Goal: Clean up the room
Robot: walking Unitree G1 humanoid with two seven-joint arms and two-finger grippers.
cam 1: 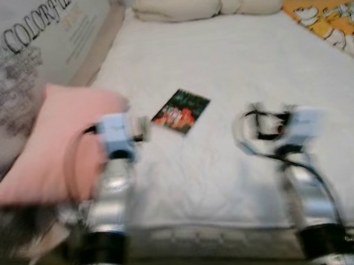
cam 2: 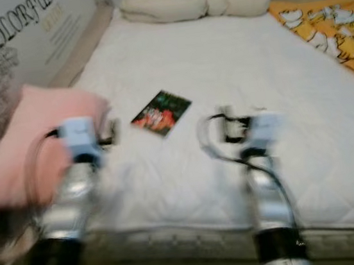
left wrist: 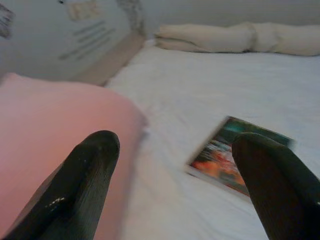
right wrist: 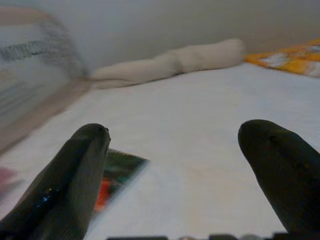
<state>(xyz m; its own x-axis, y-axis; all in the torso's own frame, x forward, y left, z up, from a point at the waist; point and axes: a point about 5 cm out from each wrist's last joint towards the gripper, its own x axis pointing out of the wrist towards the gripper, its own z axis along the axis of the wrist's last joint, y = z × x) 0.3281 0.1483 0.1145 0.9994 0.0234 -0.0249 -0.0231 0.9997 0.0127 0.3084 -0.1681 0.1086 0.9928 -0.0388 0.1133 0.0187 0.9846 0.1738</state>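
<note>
A small dark booklet (cam 1: 181, 110) with a red and green cover lies flat on the white mattress (cam 1: 232, 54). A pink pillow (cam 1: 56, 144) rests on the bed's left edge. My left gripper (cam 1: 139, 129) hovers just left of the booklet, beside the pillow; in the left wrist view its fingers (left wrist: 85, 180) stand wide apart and hold nothing, with the booklet (left wrist: 235, 160) ahead between them. My right gripper (cam 1: 248, 124) hangs over the mattress to the right of the booklet, open and empty, and the booklet (right wrist: 117, 175) sits behind its one finger (right wrist: 70, 185).
A rolled cream blanket (cam 1: 209, 2) lies across the far end of the bed. An orange patterned cover (cam 1: 338, 22) spreads at the far right. A printed wall panel (cam 1: 30, 40) runs along the left side. The views are blurred.
</note>
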